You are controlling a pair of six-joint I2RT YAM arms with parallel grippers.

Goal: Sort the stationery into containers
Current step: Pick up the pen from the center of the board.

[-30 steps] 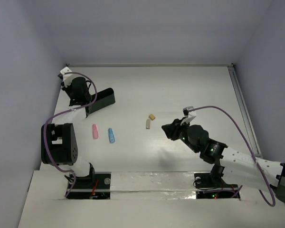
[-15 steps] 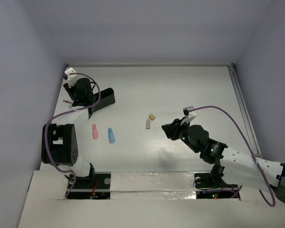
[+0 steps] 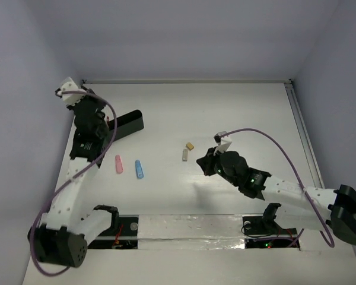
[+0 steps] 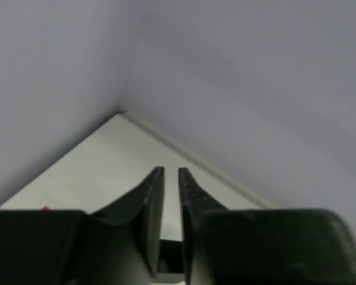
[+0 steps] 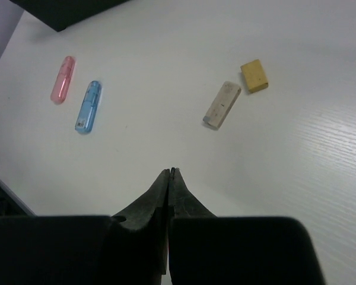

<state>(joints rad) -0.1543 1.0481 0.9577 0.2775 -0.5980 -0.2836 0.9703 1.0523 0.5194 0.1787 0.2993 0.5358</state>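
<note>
A long, narrow black box (image 3: 127,123) lies slantwise at ten o'clock in the overhead view. At eight o'clock a pink capsule (image 3: 118,164) and a blue capsule (image 3: 139,170) lie flat, near each other but apart. Near the centre lies a pale oblong block (image 3: 185,155), with a small tan block (image 3: 190,145) just off its one o'clock.

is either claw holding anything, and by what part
Nothing is held. The right claw is shut with nothing in it; the left claw stands slightly open, also with nothing in it.
</note>
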